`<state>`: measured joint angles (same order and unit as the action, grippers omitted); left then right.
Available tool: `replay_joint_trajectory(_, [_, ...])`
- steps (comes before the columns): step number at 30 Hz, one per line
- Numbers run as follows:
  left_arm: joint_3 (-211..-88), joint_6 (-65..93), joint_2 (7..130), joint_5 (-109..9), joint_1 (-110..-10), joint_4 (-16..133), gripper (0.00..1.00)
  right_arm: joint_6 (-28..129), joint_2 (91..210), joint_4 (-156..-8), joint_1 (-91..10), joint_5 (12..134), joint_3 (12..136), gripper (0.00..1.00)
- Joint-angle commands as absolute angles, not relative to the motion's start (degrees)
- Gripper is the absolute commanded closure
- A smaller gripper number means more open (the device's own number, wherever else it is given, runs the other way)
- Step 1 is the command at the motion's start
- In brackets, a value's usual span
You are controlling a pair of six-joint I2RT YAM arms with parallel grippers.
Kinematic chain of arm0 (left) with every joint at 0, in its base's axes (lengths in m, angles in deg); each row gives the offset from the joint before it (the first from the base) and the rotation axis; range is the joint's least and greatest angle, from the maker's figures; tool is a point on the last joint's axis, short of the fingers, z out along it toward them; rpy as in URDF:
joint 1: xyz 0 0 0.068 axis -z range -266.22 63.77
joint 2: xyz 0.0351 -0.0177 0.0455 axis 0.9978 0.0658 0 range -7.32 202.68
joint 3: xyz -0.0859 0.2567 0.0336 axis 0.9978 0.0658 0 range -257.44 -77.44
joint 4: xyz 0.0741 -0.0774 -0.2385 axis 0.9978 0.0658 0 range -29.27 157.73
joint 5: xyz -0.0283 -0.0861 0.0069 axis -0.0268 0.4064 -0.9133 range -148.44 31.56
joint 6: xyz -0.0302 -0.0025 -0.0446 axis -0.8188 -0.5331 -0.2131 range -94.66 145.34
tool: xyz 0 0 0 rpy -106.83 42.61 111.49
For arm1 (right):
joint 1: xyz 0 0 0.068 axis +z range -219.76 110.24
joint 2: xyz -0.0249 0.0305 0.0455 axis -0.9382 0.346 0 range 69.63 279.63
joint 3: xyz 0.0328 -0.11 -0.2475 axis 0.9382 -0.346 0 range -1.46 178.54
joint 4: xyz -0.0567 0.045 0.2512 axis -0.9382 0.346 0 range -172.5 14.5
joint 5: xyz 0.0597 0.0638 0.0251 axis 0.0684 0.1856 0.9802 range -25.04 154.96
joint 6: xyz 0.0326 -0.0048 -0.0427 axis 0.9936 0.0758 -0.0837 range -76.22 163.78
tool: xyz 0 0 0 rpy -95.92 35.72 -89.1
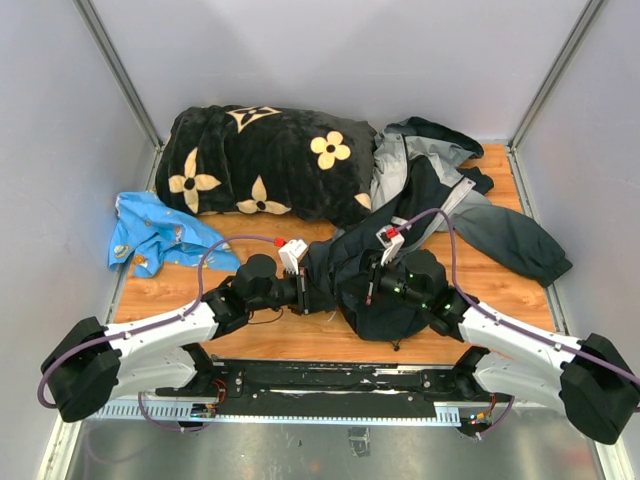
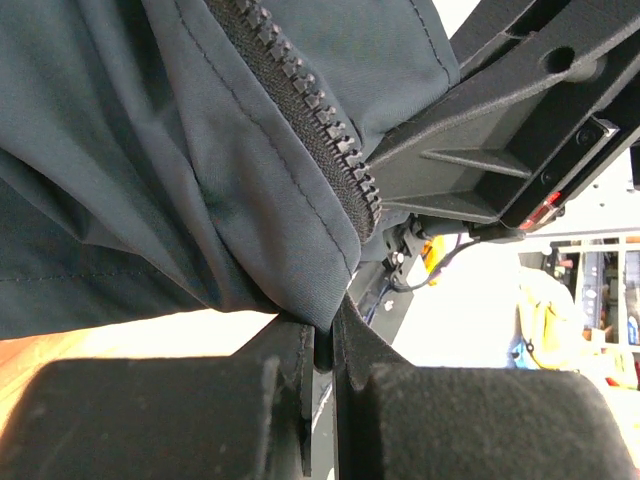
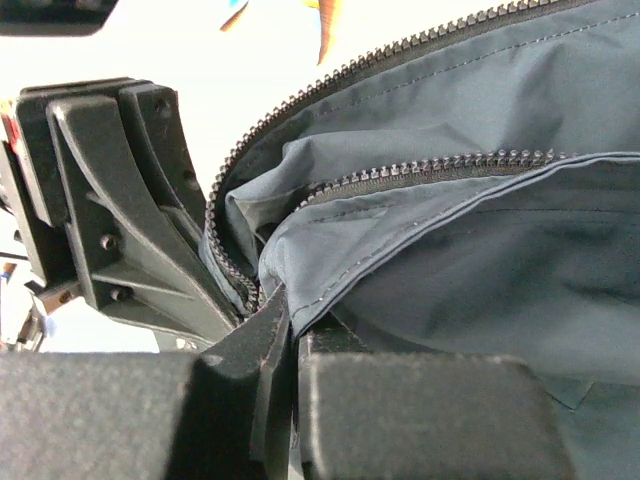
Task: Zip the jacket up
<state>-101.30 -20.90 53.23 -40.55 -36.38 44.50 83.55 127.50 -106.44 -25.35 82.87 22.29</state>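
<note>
From above, the jacket [image 1: 385, 312] sprawls over the right half of the wooden table [image 1: 260, 338]. Its dark body is bunched up near the front edge, its pale grey hood is pushed toward the back wall, and one dark sleeve trails off to the right. A black plush blanket [image 1: 270, 160] with cream flowers lies at the back, touching the jacket's grey part, and a crumpled blue cloth [image 1: 150, 235] sits at the left, well apart from the jacket. The left gripper [image 1: 318, 290] and the right gripper [image 1: 362, 288] face each other across the bunched front of the garment, close together, both buried in dark fabric, so this view does not show how their jaws stand. In the left wrist view, the two black fingers [image 2: 280, 370] are pressed together on a fold of dark grey cloth that hangs down between them. A line of black zipper teeth [image 2: 300, 90] runs diagonally down the fabric just above the pinch and ends at the hem. The other arm's black fingers fill the upper right, just beside that hem. In the right wrist view, the fingers are likewise clamped on the jacket's edge, right where two rows of teeth meet at the bottom of the open front. One row curves up and away to the right, and the other runs along a lower flap. The left arm's fingers stand upright just beside the pinch.
</note>
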Motion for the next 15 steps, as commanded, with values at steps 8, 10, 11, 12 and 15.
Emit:
replay_joint_trajectory(8, [-102.77,-19.44,54.00,-29.15,-37.71,46.89,1.00,59.49,114.99,-93.31,-27.50,77.22,26.62,0.67])
replay_joint_trajectory(10, [-102.83,-19.57,53.41,-28.99,-37.71,46.93,1.00,56.29,112.81,-91.26,-27.51,77.97,26.95,0.60])
replay_joint_trajectory(11, [-102.89,-19.61,53.15,-29.00,-37.71,47.03,1.00,54.82,111.89,-90.62,-27.42,79.36,26.94,0.58])
replay_joint_trajectory(12, [-102.88,-19.63,52.91,-28.88,-37.71,47.10,1.00,53.11,111.07,-89.95,-27.29,81.22,27.03,0.55])
replay_joint_trajectory(15, [-102.88,-19.58,52.71,-28.26,-37.71,47.30,1.00,46.82,108.78,-86.16,-25.00,84.40,27.44,0.45])
